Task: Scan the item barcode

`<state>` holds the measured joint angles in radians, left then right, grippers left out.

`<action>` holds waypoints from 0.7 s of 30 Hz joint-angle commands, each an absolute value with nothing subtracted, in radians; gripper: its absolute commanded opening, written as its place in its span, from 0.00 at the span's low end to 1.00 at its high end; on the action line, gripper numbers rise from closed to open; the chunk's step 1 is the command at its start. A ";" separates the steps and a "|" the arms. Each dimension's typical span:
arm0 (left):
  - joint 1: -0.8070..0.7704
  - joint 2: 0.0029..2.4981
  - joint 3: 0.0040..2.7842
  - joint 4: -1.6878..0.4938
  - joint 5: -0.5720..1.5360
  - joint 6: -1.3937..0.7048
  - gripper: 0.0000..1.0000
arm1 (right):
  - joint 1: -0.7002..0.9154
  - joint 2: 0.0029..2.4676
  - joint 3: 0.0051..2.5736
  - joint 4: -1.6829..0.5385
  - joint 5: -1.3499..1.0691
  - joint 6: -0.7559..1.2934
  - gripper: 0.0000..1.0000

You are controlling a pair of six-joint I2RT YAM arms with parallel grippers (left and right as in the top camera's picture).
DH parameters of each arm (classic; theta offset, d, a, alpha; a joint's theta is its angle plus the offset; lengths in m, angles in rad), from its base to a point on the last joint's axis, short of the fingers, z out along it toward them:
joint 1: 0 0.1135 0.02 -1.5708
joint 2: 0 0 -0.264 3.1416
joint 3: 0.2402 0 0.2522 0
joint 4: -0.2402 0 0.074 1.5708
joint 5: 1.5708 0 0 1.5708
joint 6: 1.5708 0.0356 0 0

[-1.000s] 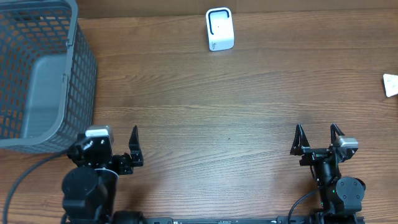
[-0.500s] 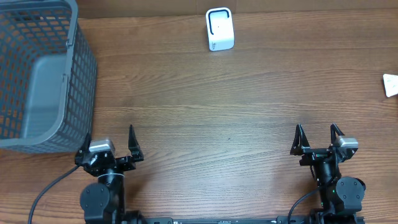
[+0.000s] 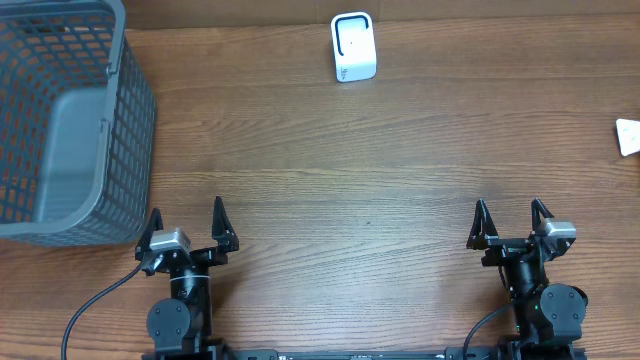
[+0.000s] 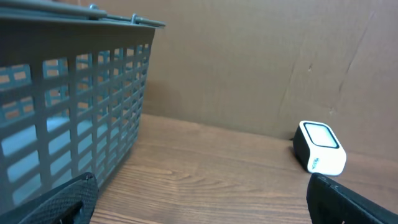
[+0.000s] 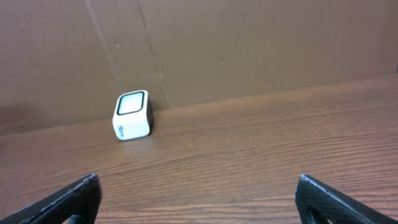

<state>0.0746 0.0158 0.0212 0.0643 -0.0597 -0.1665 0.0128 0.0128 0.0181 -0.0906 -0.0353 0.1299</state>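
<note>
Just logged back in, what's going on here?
Nothing is being handled. Both arms sit at the near edge, left pincer and right pincer open and empty. The white scanner stands at the far edge, the grey basket at the left. A cut-off white object shows at the right edge.

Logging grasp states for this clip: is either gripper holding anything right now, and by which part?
Nothing is held. The left gripper and the right gripper both stand open and empty over the wooden table.
</note>
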 commanded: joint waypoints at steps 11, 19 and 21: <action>0.078 0.003 0.004 -0.028 -0.022 -0.126 1.00 | 0.011 0.003 0.008 -0.084 -0.023 0.126 1.00; 0.055 0.003 0.005 -0.078 -0.002 -0.062 1.00 | 0.011 0.003 0.008 -0.084 -0.023 0.126 1.00; 0.032 0.003 0.005 -0.078 -0.002 -0.040 1.00 | 0.011 0.003 0.008 -0.084 -0.023 0.126 1.00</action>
